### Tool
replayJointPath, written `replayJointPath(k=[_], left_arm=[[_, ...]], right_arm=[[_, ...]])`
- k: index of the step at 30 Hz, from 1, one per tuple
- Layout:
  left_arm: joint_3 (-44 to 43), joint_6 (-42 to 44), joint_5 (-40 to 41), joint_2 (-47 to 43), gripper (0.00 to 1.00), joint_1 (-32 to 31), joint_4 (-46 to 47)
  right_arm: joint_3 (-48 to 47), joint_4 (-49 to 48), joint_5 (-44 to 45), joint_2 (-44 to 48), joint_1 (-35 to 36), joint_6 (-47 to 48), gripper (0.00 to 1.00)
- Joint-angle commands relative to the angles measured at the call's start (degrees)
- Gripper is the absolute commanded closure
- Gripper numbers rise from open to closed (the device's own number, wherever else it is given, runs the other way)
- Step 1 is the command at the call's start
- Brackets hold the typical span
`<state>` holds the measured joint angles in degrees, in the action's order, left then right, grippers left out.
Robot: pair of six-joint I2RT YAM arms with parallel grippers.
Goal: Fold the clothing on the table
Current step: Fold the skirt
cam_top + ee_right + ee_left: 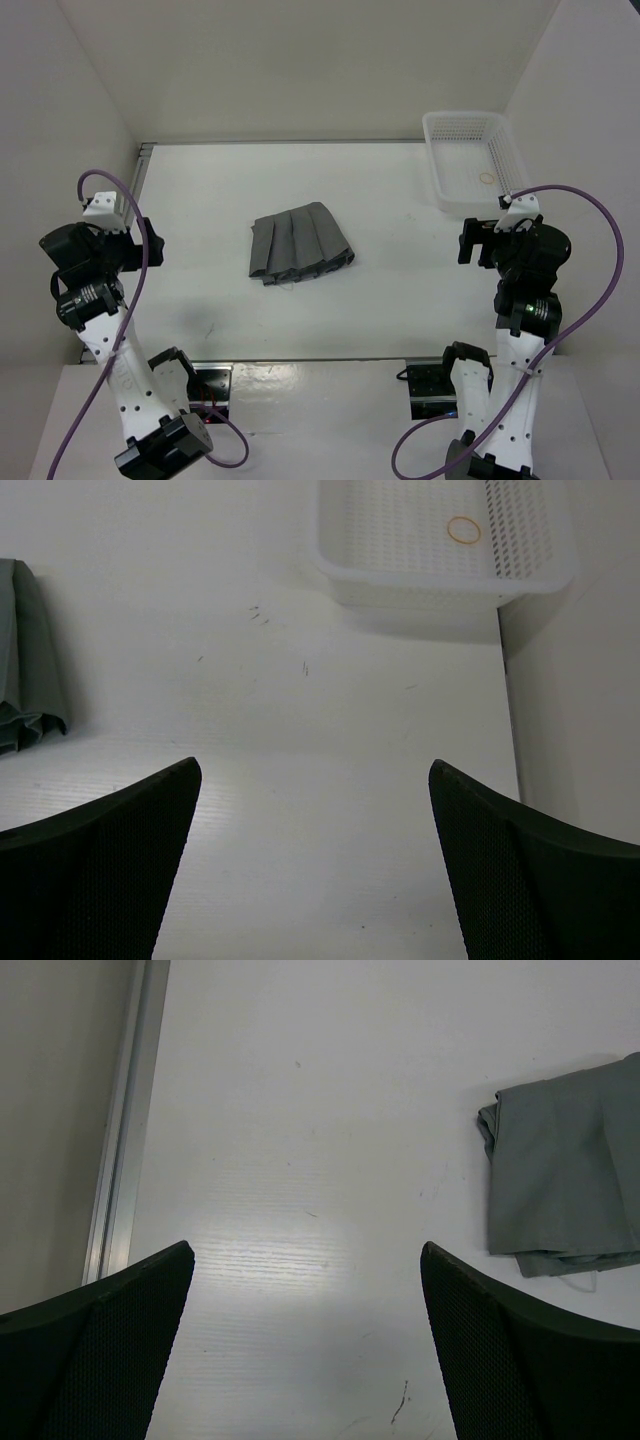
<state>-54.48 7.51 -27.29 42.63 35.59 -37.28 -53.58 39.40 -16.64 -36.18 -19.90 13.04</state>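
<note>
Top external: grey pleated fabric skirt (300, 243) lies midway. Left gripper (307, 1260) and right gripper (315, 780) are wide, empty. Pinch near corners together.

The clothing (300, 243) is matt grey pleated cloth, the table (400, 290) smooth matt white with a faint grained sheen, its rail (125, 1120) brushed metal, the basket (436, 172) white perforated plastic, and the fingers (100, 1360) black with a finely dotted texture.
</note>
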Motion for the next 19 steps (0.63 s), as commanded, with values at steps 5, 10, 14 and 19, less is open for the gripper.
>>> replayJointPath(k=[5, 10, 14, 19], left_arm=[[-0.45, 0.49, -1.19, -0.71, 0.0, 0.35, 1.33], [-0.45, 0.49, -1.72, -0.71, 0.0, 0.35, 1.33], [-0.45, 0.49, -1.72, -0.71, 0.0, 0.35, 1.33], [-0.45, 0.49, -1.72, -0.71, 0.0, 0.35, 1.33]], right_arm=[[0.23, -3.98, 0.47, 0.15, -0.4, -0.56, 0.01], [0.23, -3.98, 0.47, 0.15, -0.4, -0.56, 0.01], [0.23, -3.98, 0.47, 0.15, -0.4, -0.56, 0.01], [0.76, -3.98, 0.47, 0.15, -0.4, -0.56, 0.01]])
